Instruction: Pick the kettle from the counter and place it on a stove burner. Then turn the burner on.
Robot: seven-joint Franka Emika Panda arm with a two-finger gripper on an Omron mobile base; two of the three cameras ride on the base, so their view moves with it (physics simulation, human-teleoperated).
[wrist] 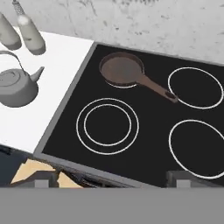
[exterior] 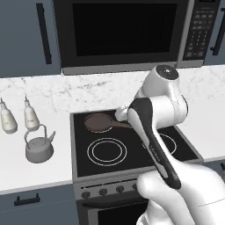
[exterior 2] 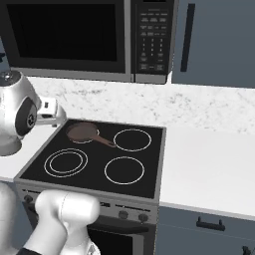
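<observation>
The small grey kettle (exterior: pixel 38 148) (wrist: pixel 17 87), with its arched wire handle, stands upright on the white marbled counter (exterior: pixel 39 173) (wrist: pixel 65 61), left of the stove. The stove burner (exterior: pixel 107 151) (exterior 2: pixel 65 162) (wrist: pixel 107 125), a double white ring, is the front left circle of the black cooktop and has nothing on it. My gripper (wrist: pixel 113 180) hangs well above the cooktop's front left part, open, with nothing between its fingertips (wrist: pixel 41 181). In the hand view the kettle lies off to the left of the gripper, apart from it.
A brown frying pan (exterior: pixel 99 121) (wrist: pixel 122 70) sits on the back left burner, handle pointing right. Two white bottles (exterior: pixel 8 118) (exterior: pixel 30 116) stand behind the kettle. Single-ring burners (wrist: pixel 195 87) lie to the right. Knobs (exterior: pixel 103 191) line the stove front. A microwave (exterior: pixel 123 30) hangs overhead.
</observation>
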